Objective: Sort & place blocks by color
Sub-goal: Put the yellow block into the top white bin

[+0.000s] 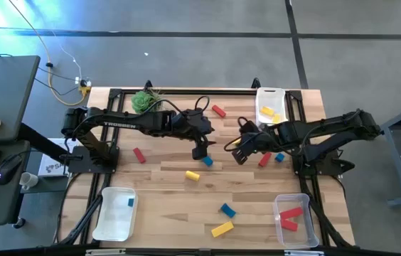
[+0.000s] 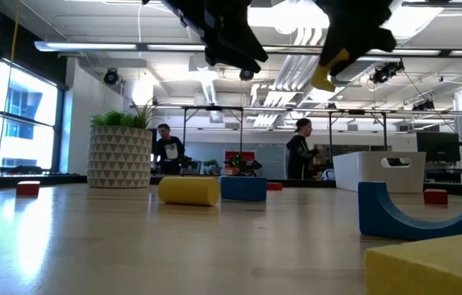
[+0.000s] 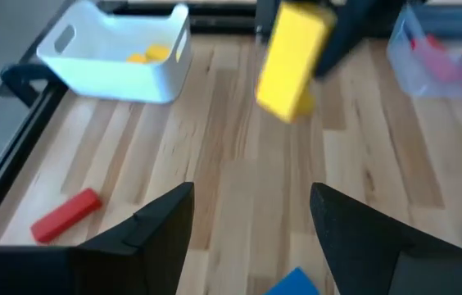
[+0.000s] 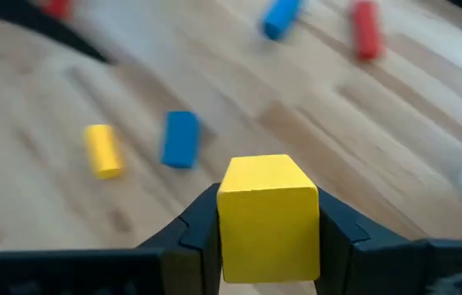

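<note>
Right gripper (image 4: 268,225) fingers (image 4: 194,238) clamped on yellow block (image 4: 268,215), held clear above desk (image 1: 165,188), long axis pointing forward out of fingers. White tray with yellow blocks (image 1: 271,104) lies just behind, right arm nearer it. Left gripper (image 3: 251,217) fingers spread wide, nothing held, blue block (image 1: 207,162) directly beneath.

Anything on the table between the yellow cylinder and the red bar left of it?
Nothing: bare wood between the yellow cylinder block and the red bar block, per the high view.
</note>
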